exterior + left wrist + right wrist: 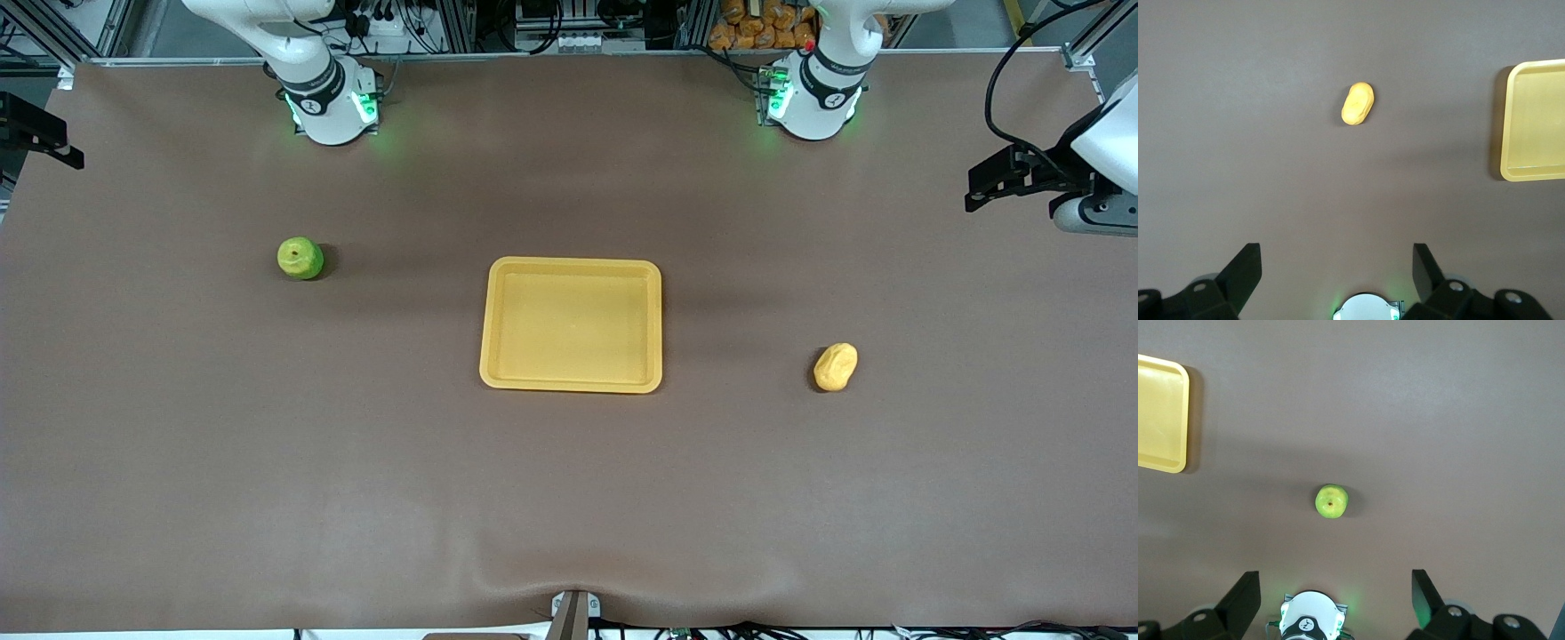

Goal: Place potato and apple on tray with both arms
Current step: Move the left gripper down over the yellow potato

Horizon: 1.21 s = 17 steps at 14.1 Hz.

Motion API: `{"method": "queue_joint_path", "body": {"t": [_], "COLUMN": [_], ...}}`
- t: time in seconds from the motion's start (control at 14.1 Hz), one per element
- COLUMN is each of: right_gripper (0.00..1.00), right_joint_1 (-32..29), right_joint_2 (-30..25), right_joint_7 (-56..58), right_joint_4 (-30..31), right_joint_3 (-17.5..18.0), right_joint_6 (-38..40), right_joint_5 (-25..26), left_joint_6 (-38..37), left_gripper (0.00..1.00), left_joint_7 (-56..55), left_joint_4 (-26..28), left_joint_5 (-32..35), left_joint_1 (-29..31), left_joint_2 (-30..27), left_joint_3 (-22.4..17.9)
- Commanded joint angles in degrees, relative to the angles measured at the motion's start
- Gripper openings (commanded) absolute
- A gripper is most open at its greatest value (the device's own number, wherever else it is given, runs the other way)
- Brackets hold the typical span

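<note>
Brown bench (569, 498) with the tray (571, 384) at its centre, bare. Both arms wait, raised high. The left gripper (1335, 270), fingers spread wide and holding nothing, hangs over the left arm's end; the right gripper (1331, 590), equally wide and unladen, over the right arm's end. The potato and the apple lie toward those respective ends, the potato nearer the front edge.

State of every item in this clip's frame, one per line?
Shallow yellow-orange plastic tray: empty, flat on table.
Round bright-green apple: upright on table, outside tray.
Bumpy yellow-orange potato: lying on table, outside tray.
Left claw: open, empty.
Right claw: open, empty.
</note>
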<state>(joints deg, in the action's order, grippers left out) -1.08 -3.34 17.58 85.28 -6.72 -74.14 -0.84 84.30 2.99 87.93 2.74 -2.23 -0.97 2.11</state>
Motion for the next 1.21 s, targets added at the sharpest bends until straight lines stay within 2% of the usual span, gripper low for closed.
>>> {"method": "queue_joint_path", "body": {"t": [0.0, 0.21, 0.71, 0.92, 1.14], "right_gripper": [1.00, 1.00, 1.00, 1.00, 1.00], "right_joint_1": [0.4, 0.4, 0.4, 0.1, 0.1], "right_joint_2": [-1.1, -1.1, -0.8, -0.7, 0.2], "right_joint_7": [0.5, 0.5, 0.6, 0.5, 0.4], "right_joint_4": [1.1, 1.1, 1.0, 0.9, 0.5], "right_joint_3": [-0.1, -0.1, -0.4, -0.4, -0.4], "right_joint_6": [0.1, 0.4, 0.5, 0.5, 0.4], "right_joint_5": [1.1, 1.0, 0.8, 0.7, 0.7], "left_joint_6": [0.1, -0.1, -0.4, -0.3, 3.1], "left_gripper": [1.00, 1.00, 1.00, 1.00, 1.00], "left_joint_7": [1.6, 1.8, 0.4, -3.9, -4.1], "left_joint_4": [0.0, 0.0, -0.3, -0.6, -0.1], "left_joint_5": [-0.1, -0.2, 0.7, 0.6, 0.2], "left_joint_1": [0.0, -0.4, -2.1, -1.5, -1.2], "left_joint_2": [-0.1, 0.8, 9.7, 14.1, 18.2], "left_joint_3": [-0.1, 0.1, 1.4, 1.4, 1.4]}}
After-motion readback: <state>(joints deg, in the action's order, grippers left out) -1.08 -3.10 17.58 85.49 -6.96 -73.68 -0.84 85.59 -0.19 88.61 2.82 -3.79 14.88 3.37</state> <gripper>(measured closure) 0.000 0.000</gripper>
